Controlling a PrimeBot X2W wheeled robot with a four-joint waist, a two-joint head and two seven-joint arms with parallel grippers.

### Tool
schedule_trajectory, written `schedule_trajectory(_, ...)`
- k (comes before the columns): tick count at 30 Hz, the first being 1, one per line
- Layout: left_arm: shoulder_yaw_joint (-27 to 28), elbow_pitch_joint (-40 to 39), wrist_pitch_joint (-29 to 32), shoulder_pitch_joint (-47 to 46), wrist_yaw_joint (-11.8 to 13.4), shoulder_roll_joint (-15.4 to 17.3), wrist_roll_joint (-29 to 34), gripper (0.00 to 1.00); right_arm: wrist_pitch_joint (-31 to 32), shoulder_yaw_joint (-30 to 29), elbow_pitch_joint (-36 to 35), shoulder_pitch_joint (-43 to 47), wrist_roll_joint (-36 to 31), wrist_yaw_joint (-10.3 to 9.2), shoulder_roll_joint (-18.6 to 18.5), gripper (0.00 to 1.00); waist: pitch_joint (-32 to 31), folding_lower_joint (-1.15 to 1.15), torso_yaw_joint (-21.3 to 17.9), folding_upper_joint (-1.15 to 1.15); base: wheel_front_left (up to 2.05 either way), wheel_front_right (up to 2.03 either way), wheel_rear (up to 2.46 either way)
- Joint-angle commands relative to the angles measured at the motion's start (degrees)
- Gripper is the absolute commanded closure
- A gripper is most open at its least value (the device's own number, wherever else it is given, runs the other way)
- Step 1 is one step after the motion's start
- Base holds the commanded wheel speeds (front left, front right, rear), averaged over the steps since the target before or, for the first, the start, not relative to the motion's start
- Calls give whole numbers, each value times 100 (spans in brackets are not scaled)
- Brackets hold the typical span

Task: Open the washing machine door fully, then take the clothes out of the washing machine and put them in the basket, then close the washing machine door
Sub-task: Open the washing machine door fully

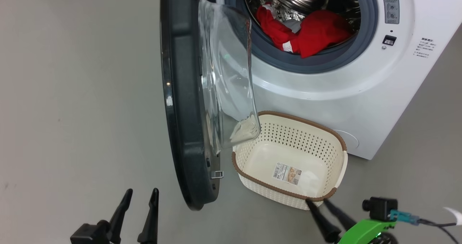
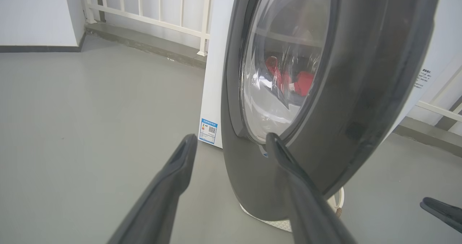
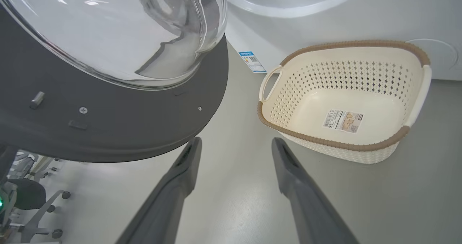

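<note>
The washing machine door (image 1: 184, 103) stands swung out edge-on, its black rim toward me and its glass bowl (image 1: 225, 74) facing the machine. Red clothes (image 1: 310, 33) with white trim lie in the steel drum of the white washing machine (image 1: 361, 92). The cream basket (image 1: 290, 157) sits empty on the floor before the machine, a paper label on its bottom. My left gripper (image 1: 141, 197) is open, low and left of the door's bottom edge, holding nothing. My right gripper (image 1: 318, 201) is open just short of the basket's near rim. The door (image 2: 346, 103) looms close in the left wrist view.
Grey floor (image 1: 72, 110) spreads wide to the left of the door. A white railing (image 2: 151, 9) and a wall stand behind the machine. Chair bases on castors (image 3: 32, 208) show under the door in the right wrist view. A blue label (image 2: 208, 130) marks the machine's side.
</note>
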Motion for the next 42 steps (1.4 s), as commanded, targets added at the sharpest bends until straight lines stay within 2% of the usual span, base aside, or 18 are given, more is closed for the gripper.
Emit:
schedule_trajectory(1,194,-131,-71,-16,-30,82,36,0,-81,-182,-112,-125,-383,44,-29,0,3,0,-11,0,0,0,0)
schedule_trajectory(6,190,-137,-71,-2,-30,81,34,0,-84,-1093,-319,185,-1754,44,229,0,-8,0,-21,0,0,0,0)
schedule_trajectory(7,190,-137,-71,-2,-30,81,34,0,-84,-1093,-319,185,-1754,44,229,0,-8,0,-21,0,0,0,0)
schedule_trajectory(16,195,-145,-71,-7,-30,75,35,0,-85,-2398,-1035,780,-3626,44,724,0,-2,0,-14,0,0,0,0)
schedule_trajectory(22,209,-146,-71,-24,-30,69,38,0,-85,-2929,-1545,1041,-4436,44,950,0,0,0,-1,0,0,0,0)
schedule_trajectory(28,232,-175,-71,-15,-30,65,42,0,-85,-3276,-1942,1240,-4838,44,1101,0,-6,0,-6,0,0,0,0)
schedule_trajectory(42,247,-217,-71,-26,-30,64,27,0,-85,-3372,-2014,1339,-5026,44,1184,0,21,0,-38,0,0,0,0)
